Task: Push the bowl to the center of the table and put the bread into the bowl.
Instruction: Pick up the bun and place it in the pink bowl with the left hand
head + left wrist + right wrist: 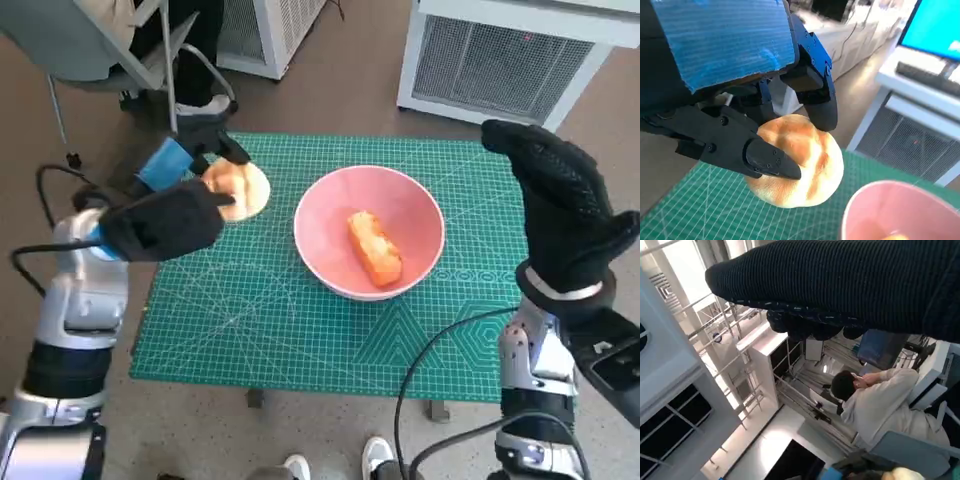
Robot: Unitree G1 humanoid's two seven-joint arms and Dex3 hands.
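Green gridded cutting mat [300, 330] covers your small table, brown floor showing around it. Your left hand [165, 215] grips a round golden bread roll [800, 167] between its black fingers [770, 160], held over the mat's left side just beside the pink round bowl [318, 250]. That bowl sits near the mat's middle with an orange oblong bread piece [375, 248] lying inside. Your right hand [555, 200], gloved in black knit, hovers over the right edge holding nothing, fingers extended. Beyond stand white vented cabinets [510, 55], a grey chair [90, 45], and a seated person [880, 405].
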